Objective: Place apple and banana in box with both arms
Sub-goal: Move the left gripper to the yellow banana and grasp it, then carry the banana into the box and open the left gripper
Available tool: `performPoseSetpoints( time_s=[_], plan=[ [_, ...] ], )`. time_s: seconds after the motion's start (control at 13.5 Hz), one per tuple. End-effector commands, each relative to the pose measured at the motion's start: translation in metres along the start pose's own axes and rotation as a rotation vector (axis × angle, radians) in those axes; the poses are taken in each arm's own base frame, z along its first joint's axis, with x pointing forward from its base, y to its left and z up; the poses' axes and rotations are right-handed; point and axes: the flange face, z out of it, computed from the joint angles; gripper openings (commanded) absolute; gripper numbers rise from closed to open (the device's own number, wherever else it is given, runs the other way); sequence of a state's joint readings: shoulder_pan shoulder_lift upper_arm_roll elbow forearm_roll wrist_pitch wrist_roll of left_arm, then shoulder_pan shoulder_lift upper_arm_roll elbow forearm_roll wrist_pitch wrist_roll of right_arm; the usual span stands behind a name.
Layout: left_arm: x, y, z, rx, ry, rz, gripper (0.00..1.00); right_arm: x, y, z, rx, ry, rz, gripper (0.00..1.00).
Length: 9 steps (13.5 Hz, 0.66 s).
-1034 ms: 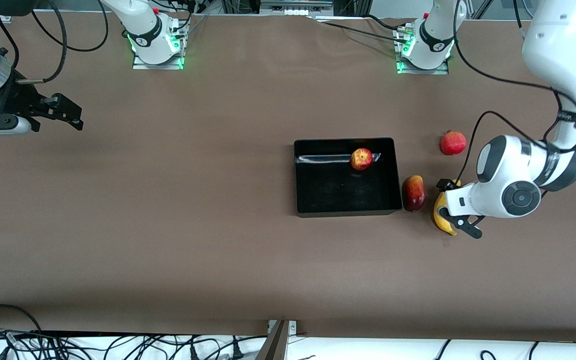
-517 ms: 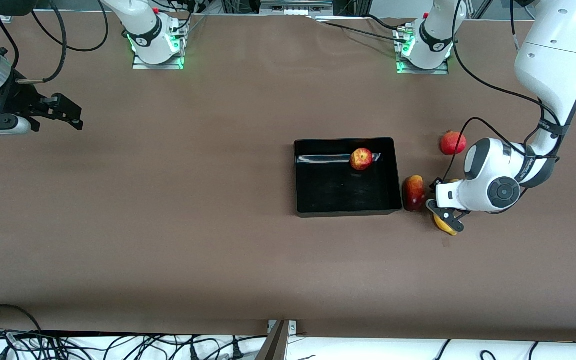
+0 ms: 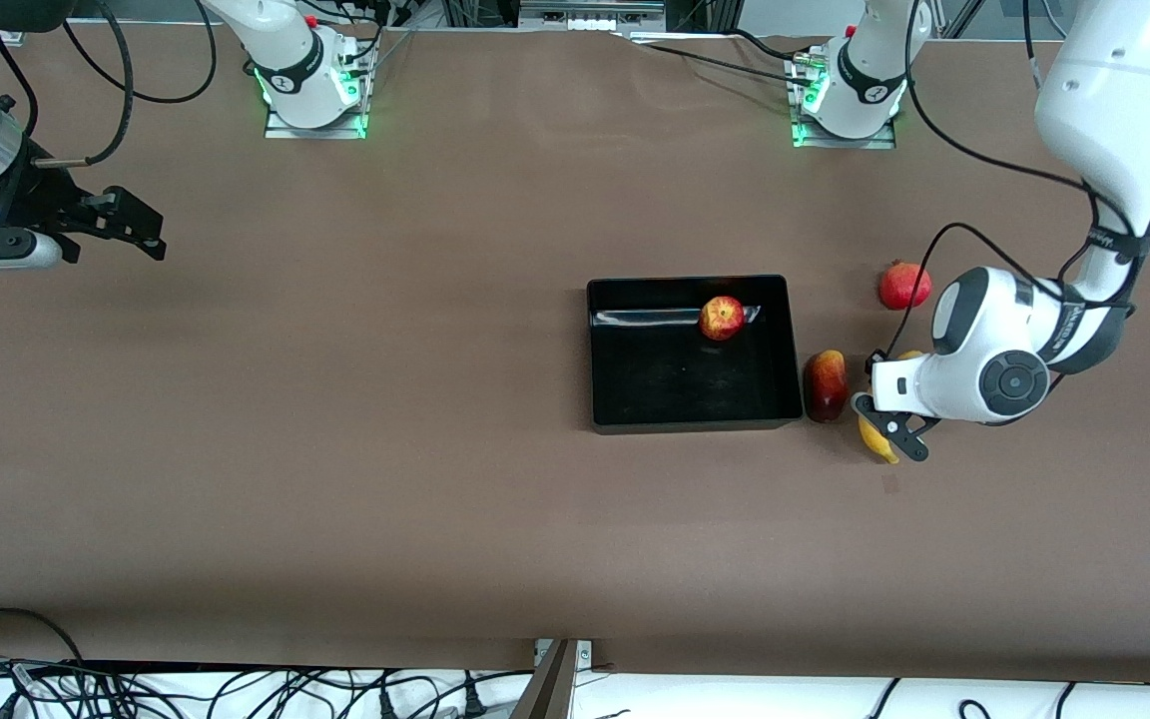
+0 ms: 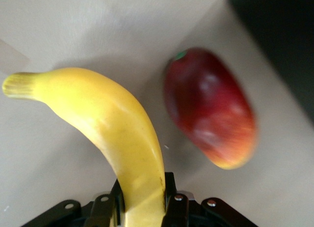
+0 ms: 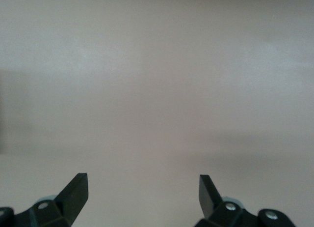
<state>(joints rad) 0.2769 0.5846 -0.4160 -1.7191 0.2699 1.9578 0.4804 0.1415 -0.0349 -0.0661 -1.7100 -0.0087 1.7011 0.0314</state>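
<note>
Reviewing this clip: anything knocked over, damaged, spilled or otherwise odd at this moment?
Nothing stands out. The apple sits in the box, the left gripper is shut on the banana beside the mango-like fruit, and the pomegranate rests undisturbed. The right gripper waits open at its end of the table.

Even overhead light; glare on box point(image 3: 675, 316) wall; left wrist view blurred.

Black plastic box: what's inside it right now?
Only the small red-and-yellow apple lies in the black plastic box, against its wall toward the bases. The yellow banana, in the left gripper, remains outside.
</note>
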Motion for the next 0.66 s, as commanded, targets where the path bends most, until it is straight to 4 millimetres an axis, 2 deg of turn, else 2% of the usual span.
performPoseSetpoints(
  time_s=[0.0,0.15,0.22,0.37,0.44,0.59],
  plan=[
    [0.013,0.047,-0.097,-0.038,0.015,-0.090,0.00,0.001,0.004,-0.005,-0.010,-0.003,0.002,1.00],
    [0.041,0.103,-0.128,-0.085,0.052,-0.227,0.00,0.001,0.004,-0.005,-0.010,-0.003,0.002,1.00],
    [0.056,0.133,-0.132,-0.093,0.052,-0.293,0.00,0.001,0.004,-0.005,-0.010,-0.003,0.003,1.00],
    [0.094,0.208,-0.118,-0.139,0.035,-0.400,0.00,0.001,0.004,-0.005,-0.011,-0.004,0.002,1.00],
    [0.111,0.231,-0.107,-0.150,0.050,-0.430,0.00,0.001,0.004,-0.005,-0.009,-0.003,0.002,1.00],
    [0.140,0.260,-0.085,-0.173,0.112,-0.475,0.00,0.001,0.004,-0.005,-0.009,-0.004,0.000,1.00]
  ],
)
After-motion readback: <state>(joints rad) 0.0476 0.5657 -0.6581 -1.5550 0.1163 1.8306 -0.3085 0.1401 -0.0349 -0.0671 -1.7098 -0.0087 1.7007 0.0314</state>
